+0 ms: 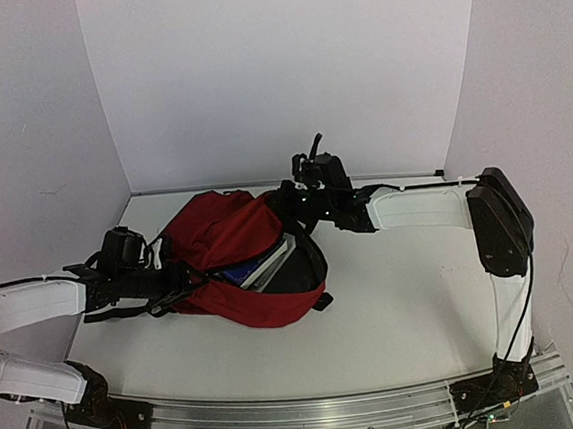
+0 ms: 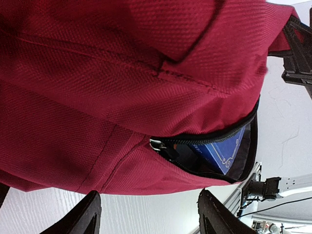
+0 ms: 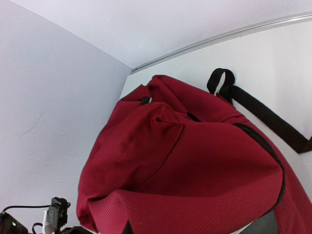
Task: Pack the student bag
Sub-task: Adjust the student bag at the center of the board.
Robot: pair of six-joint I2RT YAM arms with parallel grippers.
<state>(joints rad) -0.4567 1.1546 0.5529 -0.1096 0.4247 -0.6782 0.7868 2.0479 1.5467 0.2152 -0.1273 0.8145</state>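
Student bag: on tabletop, zip open, blue item inside.
Left gripper: open, at bag's 9 o'clock.
Right gripper: closed, at 1 o'clock.

Top camera looks down from above the near edge over the whole table; both wrist cameras sit close on the student bag, opposite sides.

The dark red student bag lies slumped on its side on the white table. Its main zip gapes open, with what may be a blue book inside. A black strap trails to the left.
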